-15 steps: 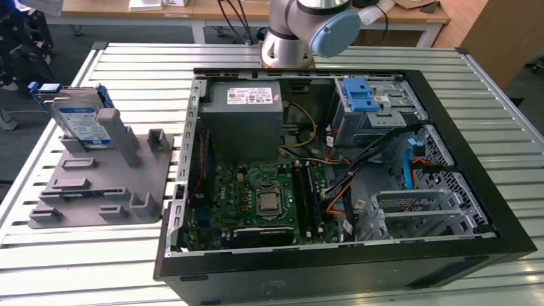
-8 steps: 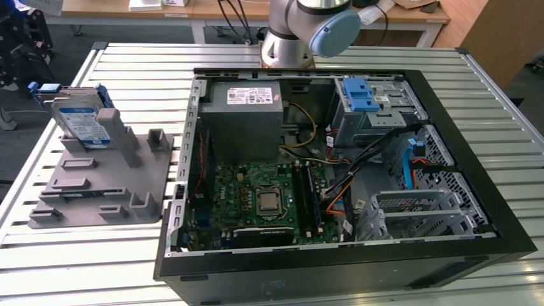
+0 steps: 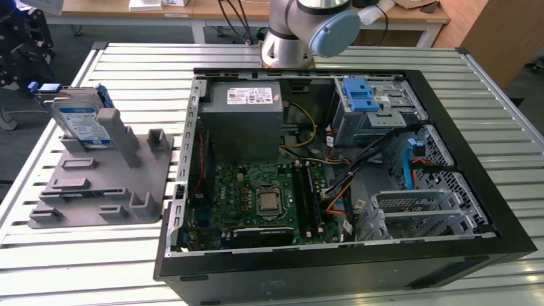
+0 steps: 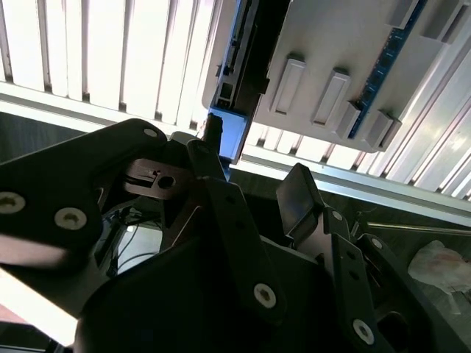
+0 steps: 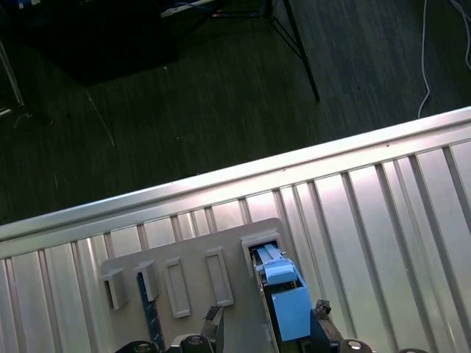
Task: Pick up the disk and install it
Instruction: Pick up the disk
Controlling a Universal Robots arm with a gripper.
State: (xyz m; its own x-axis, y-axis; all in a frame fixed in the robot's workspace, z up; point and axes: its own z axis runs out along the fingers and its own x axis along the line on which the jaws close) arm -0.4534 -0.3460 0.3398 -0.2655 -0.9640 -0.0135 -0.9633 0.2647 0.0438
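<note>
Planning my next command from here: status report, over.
Gripper open, empty, over the disk. Disk standing on edge in grey fixture, outside the computer case. Fixture post close beside it.

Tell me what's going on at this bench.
A robot arm is set to install a disk, which it has not yet picked up. The disk stands upright in a grey holder on the slatted table, at the exterior view's left of the open computer case. The claw is open and empty above the holder, lined up over the disk's blue carrier in the first wrist view.
</note>
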